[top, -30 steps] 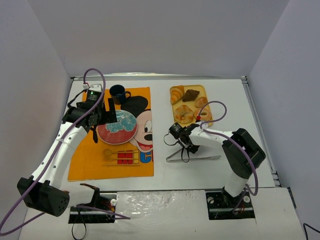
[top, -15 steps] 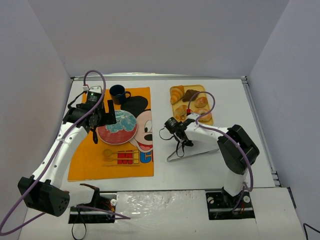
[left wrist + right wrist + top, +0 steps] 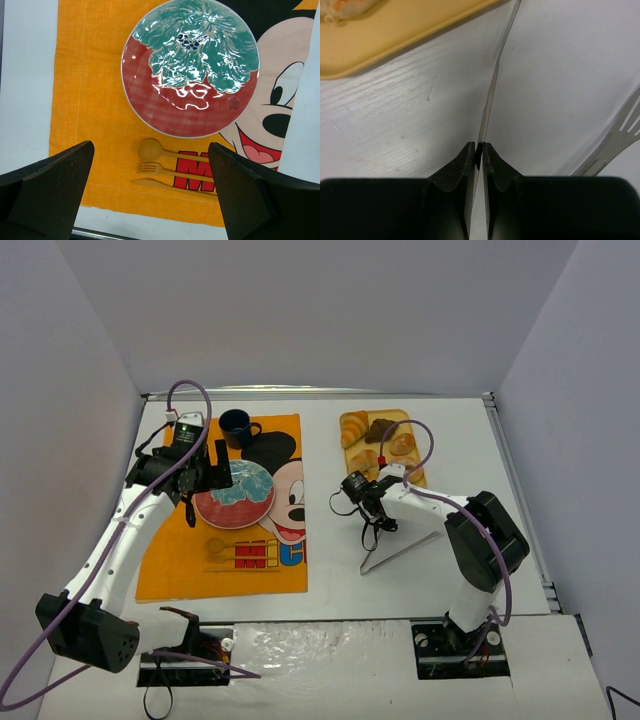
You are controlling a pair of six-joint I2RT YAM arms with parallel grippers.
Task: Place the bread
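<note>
The bread, a golden croissant (image 3: 352, 427), lies at the far-left corner of the yellow tray (image 3: 409, 418) at the back right. My right gripper (image 3: 372, 512) is shut on one thin arm of metal tongs (image 3: 400, 552), just in front of the tray. In the right wrist view the fingertips (image 3: 478, 148) pinch that arm (image 3: 492, 95) edge-on; the croissant is out of that view. My left gripper (image 3: 205, 477) is open and empty above the red and green plate (image 3: 235, 493), which also shows in the left wrist view (image 3: 150, 100).
The tray also holds ring doughnuts (image 3: 402, 444) and a dark chocolate pastry (image 3: 381, 429). An orange Mickey placemat (image 3: 170, 550) carries the plate, a dark blue mug (image 3: 237, 426) and yellow plastic cutlery (image 3: 170, 170). The tray's edge (image 3: 395, 35) shows close ahead of the right fingers.
My right gripper has swung round with the tongs; their closed end has shifted right on the table and they now stand more steeply. The left arm has not moved.
</note>
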